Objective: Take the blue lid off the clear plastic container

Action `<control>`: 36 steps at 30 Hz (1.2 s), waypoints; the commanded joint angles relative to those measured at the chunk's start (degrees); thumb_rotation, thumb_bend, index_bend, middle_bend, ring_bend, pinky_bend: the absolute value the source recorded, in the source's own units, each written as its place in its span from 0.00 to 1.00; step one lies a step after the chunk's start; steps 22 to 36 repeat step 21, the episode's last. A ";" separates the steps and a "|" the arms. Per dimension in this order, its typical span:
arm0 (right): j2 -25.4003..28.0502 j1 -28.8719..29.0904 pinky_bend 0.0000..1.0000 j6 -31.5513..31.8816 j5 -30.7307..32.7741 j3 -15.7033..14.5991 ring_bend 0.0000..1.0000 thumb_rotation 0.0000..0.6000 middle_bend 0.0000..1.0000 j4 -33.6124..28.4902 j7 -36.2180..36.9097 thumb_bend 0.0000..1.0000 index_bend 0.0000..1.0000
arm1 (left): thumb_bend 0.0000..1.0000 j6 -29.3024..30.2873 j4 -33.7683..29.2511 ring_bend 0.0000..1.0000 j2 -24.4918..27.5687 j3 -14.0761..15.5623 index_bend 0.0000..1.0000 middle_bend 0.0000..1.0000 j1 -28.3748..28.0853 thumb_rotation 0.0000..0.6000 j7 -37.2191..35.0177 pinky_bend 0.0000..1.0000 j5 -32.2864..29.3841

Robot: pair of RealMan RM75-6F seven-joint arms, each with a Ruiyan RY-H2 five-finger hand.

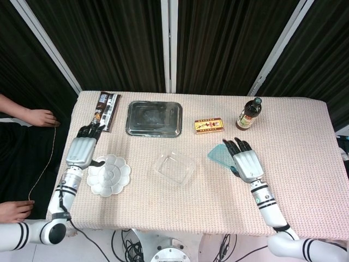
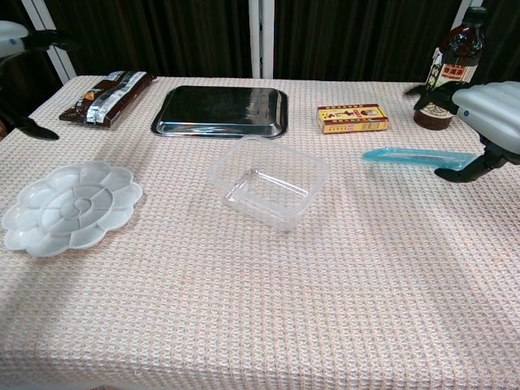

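Since the lid (image 2: 418, 156), still tilted at the right hand's thumb, is well apart from the open container (image 1: 174, 168), the task looks done. Right hand (image 1: 246, 160) rests over the lid's edge, fingers spread, gripping nothing; left hand (image 1: 83, 148) hangs open and empty.

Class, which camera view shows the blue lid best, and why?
The chest view: the blue lid shows nearly full length, tilted and nearly edge-on. In the head view the right hand covers part of it.
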 commanded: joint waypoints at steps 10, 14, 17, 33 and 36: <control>23.16 -9.09 0.04 3.89 -5.09 -5.79 0.00 1.00 0.12 -20.93 14.92 0.16 0.00 | 0.00 11.21 6.55 0.00 5.66 4.75 0.05 0.05 14.11 1.00 -6.53 0.04 15.57; 24.55 -13.31 0.04 11.73 -9.16 -6.37 0.00 1.00 0.15 -19.44 18.96 0.17 0.00 | 0.00 14.00 7.25 0.00 6.14 5.22 0.07 0.06 18.16 1.00 -7.57 0.04 18.68; 24.96 -15.91 0.04 15.97 -10.99 -7.01 0.00 1.00 0.16 -19.35 19.76 0.17 0.00 | 0.00 15.87 6.71 0.00 6.28 5.58 0.07 0.06 20.59 1.00 -6.56 0.03 20.34; 25.41 -19.23 0.04 20.66 -13.12 -8.02 0.00 1.00 0.16 -19.20 21.27 0.18 0.00 | 0.00 18.33 4.26 0.00 6.43 6.21 0.07 0.06 24.44 1.00 -5.40 0.03 22.31; 25.41 -19.23 0.04 20.66 -13.12 -8.02 0.00 1.00 0.16 -19.20 21.27 0.18 0.00 | 0.00 18.33 4.26 0.00 6.43 6.21 0.07 0.06 24.44 1.00 -5.40 0.03 22.31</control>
